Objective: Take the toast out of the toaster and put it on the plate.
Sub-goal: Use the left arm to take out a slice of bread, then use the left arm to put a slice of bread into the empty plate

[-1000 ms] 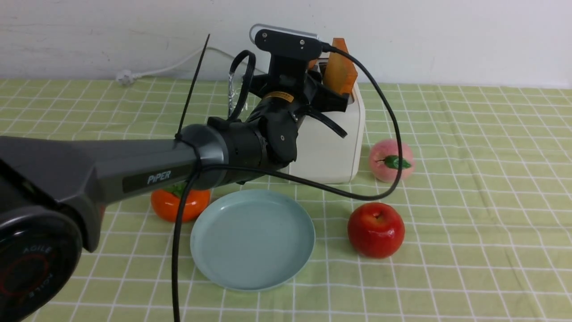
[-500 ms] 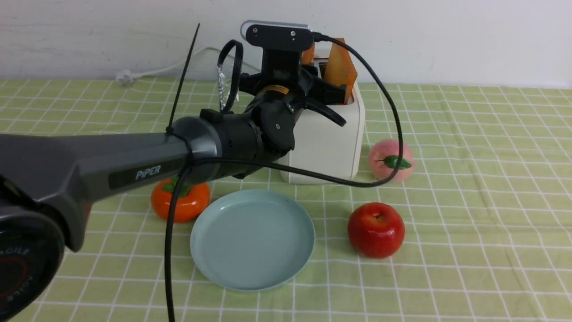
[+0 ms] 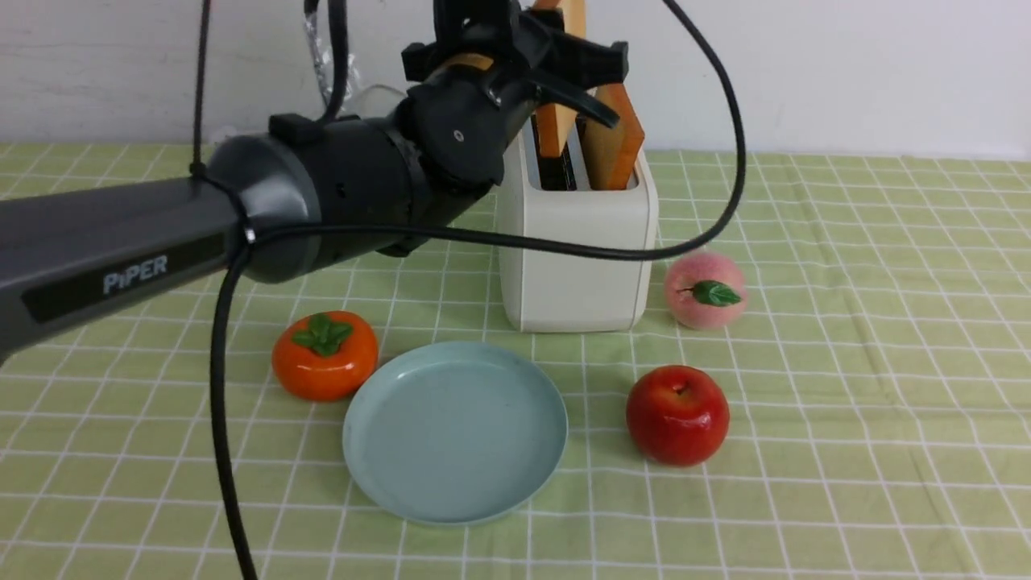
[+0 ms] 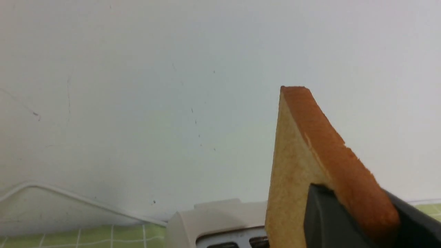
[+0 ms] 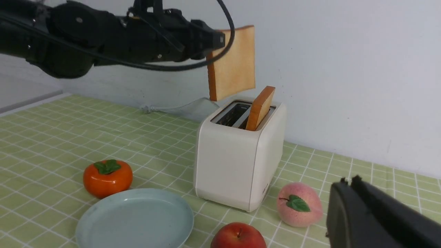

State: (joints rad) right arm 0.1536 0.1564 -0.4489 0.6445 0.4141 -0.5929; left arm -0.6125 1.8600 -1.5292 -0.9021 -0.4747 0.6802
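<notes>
Your left hand is up above the toaster, and its two dark fingers are pinched on one edge of a slice of toast. The grip is narrow, with only the thickness of the bread between the fingers. The slice hangs upright, its flat face towards the right wrist camera. Its lower edge sits just over the top of the toaster, above the slot on your left. In the right wrist view it looks clear of that slot. In the front view your hand and wrist cover most of the slice.

A second slice stands tilted in the slot on your right, its upper half sticking out.

The toaster stands near the back of the desk, on a green checked cloth, close to the white wall. Its white cord runs off along the foot of the wall.

In front of the toaster, nearer to you, the plate lies flat on the cloth. An orange fruit with a green leaf top sits just beside its left rim. A red apple is near its right rim but apart from it. A pink peach rests just beside the toaster's right side.

Your right hand is raised on the right, well apart from the toaster, with its jaws closed together.
</notes>
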